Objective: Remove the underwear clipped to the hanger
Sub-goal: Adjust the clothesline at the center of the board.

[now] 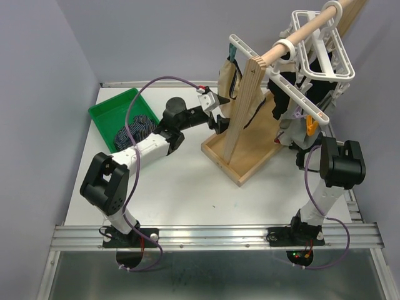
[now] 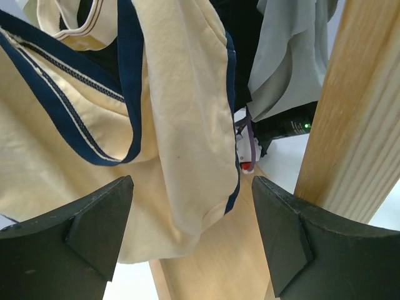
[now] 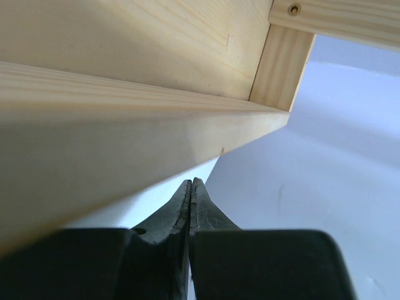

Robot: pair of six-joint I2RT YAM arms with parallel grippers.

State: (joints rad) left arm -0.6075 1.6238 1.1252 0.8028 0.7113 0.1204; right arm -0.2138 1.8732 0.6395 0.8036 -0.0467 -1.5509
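Note:
A tan underwear (image 1: 229, 77) with navy trim hangs clipped to the white hanger (image 1: 320, 51) at the left end of the rack. In the left wrist view the same tan underwear (image 2: 187, 125) hangs just ahead of and between my wide-apart fingers (image 2: 94, 228). My left gripper (image 1: 219, 111) is open, level with the garment's lower part, holding nothing. Black underwear (image 1: 292, 94) and a grey one (image 2: 287, 56) hang further along. A navy striped underwear (image 1: 139, 127) lies in the green tray (image 1: 107, 114). My right gripper (image 3: 191, 185) is shut and empty, low beside the wooden base (image 3: 125, 125).
The hanger hangs from a wooden dowel (image 1: 306, 30) carried by an upright post (image 1: 244, 109) on a wooden base tray (image 1: 250, 156). That post (image 2: 356, 112) stands close to my left gripper's right finger. The right arm (image 1: 337, 164) sits by the base's right corner.

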